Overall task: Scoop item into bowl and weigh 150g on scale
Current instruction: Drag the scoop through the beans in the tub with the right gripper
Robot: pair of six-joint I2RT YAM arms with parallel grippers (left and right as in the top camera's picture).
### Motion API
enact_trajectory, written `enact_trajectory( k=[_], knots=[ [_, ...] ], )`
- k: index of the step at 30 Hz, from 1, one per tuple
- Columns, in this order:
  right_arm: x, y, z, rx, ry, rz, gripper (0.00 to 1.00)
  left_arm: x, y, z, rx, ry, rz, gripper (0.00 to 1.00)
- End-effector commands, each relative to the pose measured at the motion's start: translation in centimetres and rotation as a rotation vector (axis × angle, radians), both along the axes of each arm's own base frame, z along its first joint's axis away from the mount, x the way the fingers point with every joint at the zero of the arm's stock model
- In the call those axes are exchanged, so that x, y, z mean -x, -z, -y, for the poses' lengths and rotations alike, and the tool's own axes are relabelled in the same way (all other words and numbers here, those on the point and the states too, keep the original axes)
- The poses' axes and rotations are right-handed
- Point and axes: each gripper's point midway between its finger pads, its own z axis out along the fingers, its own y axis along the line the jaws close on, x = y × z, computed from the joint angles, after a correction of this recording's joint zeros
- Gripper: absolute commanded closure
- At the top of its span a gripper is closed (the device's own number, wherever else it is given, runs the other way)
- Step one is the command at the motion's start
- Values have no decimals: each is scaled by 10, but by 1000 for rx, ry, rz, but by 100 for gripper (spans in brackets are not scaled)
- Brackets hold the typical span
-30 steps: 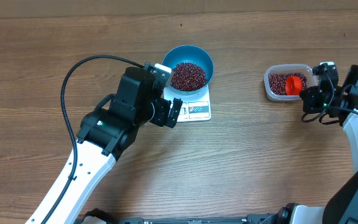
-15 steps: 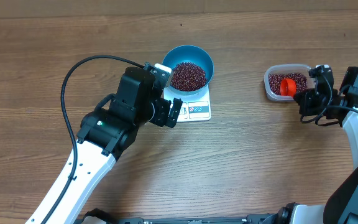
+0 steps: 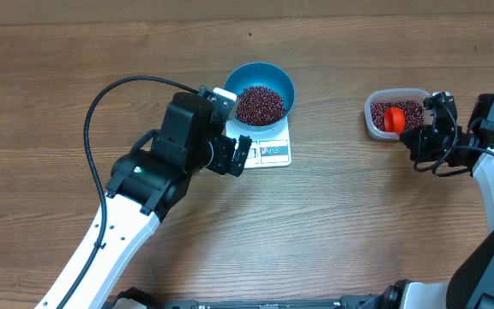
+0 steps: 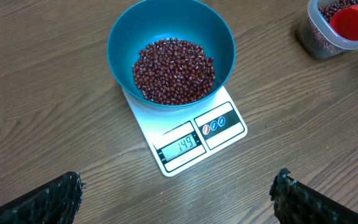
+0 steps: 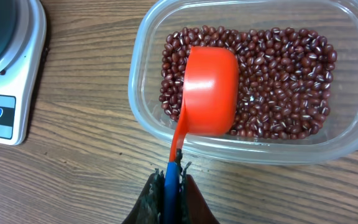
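On the wooden table (image 3: pixel 358 215), beans (image 4: pixel 173 70) lie in the blue bowl (image 4: pixel 120 43) atop the scale (image 4: pixel 191 140) and in a clear tub (image 5: pixel 347 130). The right gripper (image 5: pixel 169 186) pinches the scoop (image 5: pixel 210 90); the left gripper (image 4: pixel 176 193) gapes empty.

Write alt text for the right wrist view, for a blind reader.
The right tool, shut on the handle of an orange scoop, holds its cup inside a clear plastic tub of dark red beans. A corner of the white scale shows at the left.

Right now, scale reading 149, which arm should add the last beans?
Right: the right gripper holds the orange scoop in the clear tub of beans; the left gripper is open and empty.
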Motion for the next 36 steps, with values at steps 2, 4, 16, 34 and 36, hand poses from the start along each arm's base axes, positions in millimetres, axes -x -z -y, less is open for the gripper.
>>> enact_trajectory(
  k=[2,4,16,34,36],
  knots=[
    [9,0,-13,-64,-28,-33,96,-1,-3,0,18,-9,3,0],
    [10,0,-15,-71,-30,-37,96,-1,-4,0,18,-9,3,0],
    [-13,-5,6,40,-2,59,96,-1,-4,0,18,-9,3,0],
    [-22,-6,23,125,40,85,96,-1,-3,0,18,-9,3,0],
    [-22,-6,23,123,41,82,96,-1,-3,0,18,-9,3,0]
  ],
)
